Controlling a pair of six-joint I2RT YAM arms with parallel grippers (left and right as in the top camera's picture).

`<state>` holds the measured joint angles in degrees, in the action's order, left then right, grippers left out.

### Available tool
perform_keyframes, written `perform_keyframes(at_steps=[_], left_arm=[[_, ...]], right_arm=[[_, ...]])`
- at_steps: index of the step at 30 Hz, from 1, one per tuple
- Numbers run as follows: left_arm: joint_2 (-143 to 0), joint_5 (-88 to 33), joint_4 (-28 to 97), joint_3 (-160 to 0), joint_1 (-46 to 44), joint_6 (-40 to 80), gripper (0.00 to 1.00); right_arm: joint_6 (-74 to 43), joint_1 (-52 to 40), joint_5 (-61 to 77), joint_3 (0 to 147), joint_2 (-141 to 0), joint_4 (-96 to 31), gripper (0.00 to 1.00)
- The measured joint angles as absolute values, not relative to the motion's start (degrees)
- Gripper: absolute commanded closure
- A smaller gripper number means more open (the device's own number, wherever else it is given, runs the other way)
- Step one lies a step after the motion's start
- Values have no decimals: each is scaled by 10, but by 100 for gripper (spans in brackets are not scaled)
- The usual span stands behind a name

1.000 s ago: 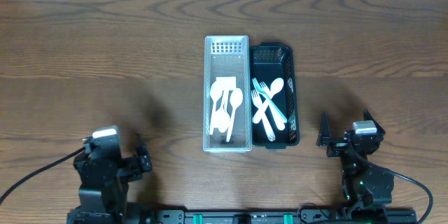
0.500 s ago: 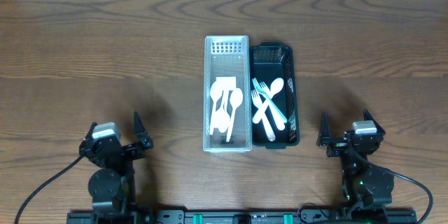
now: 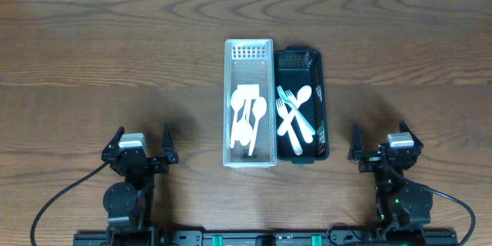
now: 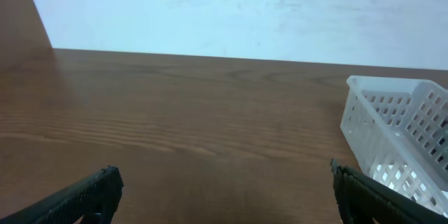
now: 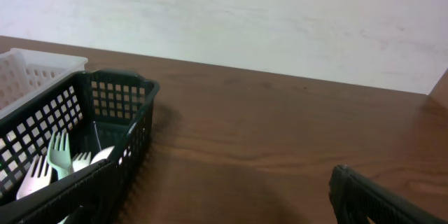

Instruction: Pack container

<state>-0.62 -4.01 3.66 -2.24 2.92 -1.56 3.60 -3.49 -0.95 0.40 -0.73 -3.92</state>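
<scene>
The left gripper (image 3: pixel 141 135) has its two black fingers (image 4: pixel 91 194) spread wide, and nothing is between them; it is held well above the near part of the brown wooden table (image 3: pixel 92 61), on the left side. The right gripper (image 3: pixel 378 134) is also opened wide and empty, and it sits at the near edge on the right side, well apart from the other. Both grippers point toward the far side of the table. A black cable (image 3: pixel 61 190) runs from the left arm to the near left corner. Between the two arms, further out at the middle of the table, a white perforated plastic basket (image 3: pixel 249 45) of long rectangular shape lies with its long side pointing away from the robot. Inside it, in the nearer half, several white plastic spoons (image 3: pixel 247 119) lie together. A black perforated plastic basket (image 3: pixel 299 52), a little shorter, touches its right wall. It holds pale plastic forks (image 3: pixel 288 111) and one spoon, crossed over each other. Neither gripper touches a basket; the left wrist view shows the white one just ahead to its right.
</scene>
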Motion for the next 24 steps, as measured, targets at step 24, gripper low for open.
perform_keyframes(at_steps=[24], left_arm=[[-19,-43,36,-22,29,-16,2]], right_arm=[[36,-35,-9,4,-7,-39,1]])
